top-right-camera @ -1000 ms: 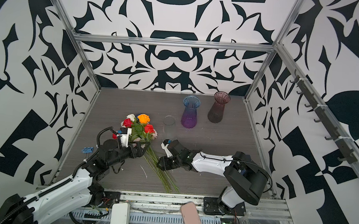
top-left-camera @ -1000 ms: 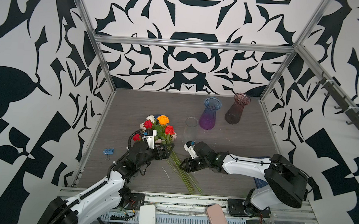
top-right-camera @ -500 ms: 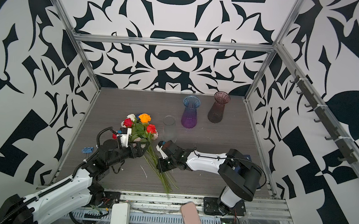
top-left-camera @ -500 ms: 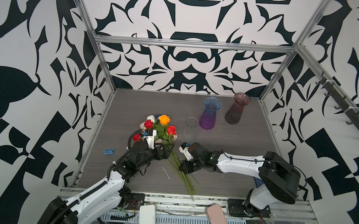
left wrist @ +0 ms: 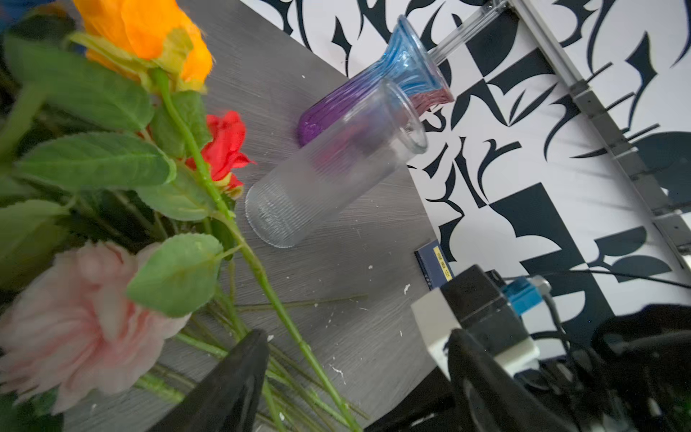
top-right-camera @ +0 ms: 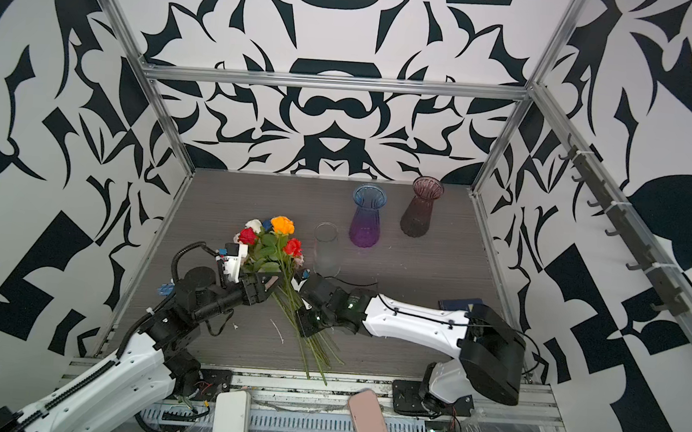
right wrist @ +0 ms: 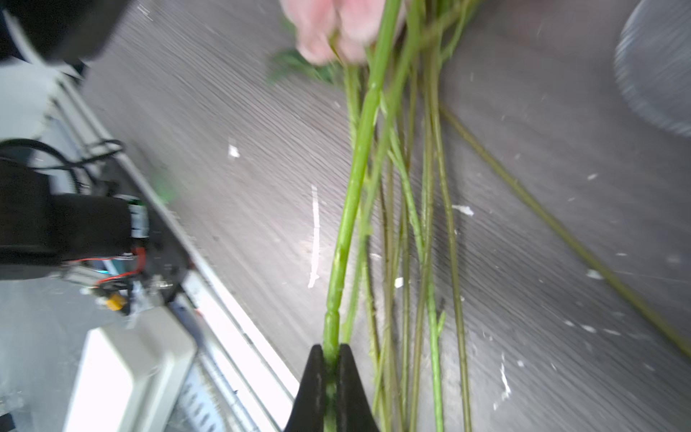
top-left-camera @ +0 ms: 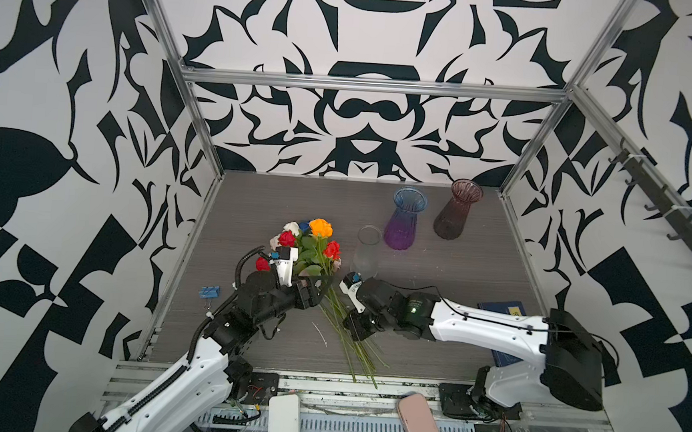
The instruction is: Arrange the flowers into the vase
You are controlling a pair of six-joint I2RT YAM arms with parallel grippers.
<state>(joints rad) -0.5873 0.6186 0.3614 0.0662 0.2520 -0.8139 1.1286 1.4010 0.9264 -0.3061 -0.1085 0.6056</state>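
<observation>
The grey table [top-left-camera: 477,276] carries everything, and the task looks to be at its very start, with no flower standing in any vase.

The flowers [top-left-camera: 313,246] lie as one bunch on the left-arm side of the clear vase [top-left-camera: 366,252]. Their blooms are level with it, and their stems fan away from it toward the front rail.

Three vases stand upright. The clear vase is plainly empty. A blue-and-purple vase [top-left-camera: 403,221] stands just behind it, toward the right-arm side, and nothing shows at its mouth. A dark plum vase [top-left-camera: 457,216] stands farther off on that same side; its tinted glass hides the inside, so it is probably empty rather than certainly so.

The left gripper [left wrist: 359,336] sits just in front of the blooms, beside the clear vase's foot. Its jaws are apart with stems running between them, gripping nothing.

The right gripper [right wrist: 331,351] is in front of the clear vase, nearer the rail. It is clamped tight on one thick green stem [right wrist: 351,209], far down from its bloom.

Every flower has yet to be lifted, stood upright and placed into a vase mouth.
</observation>
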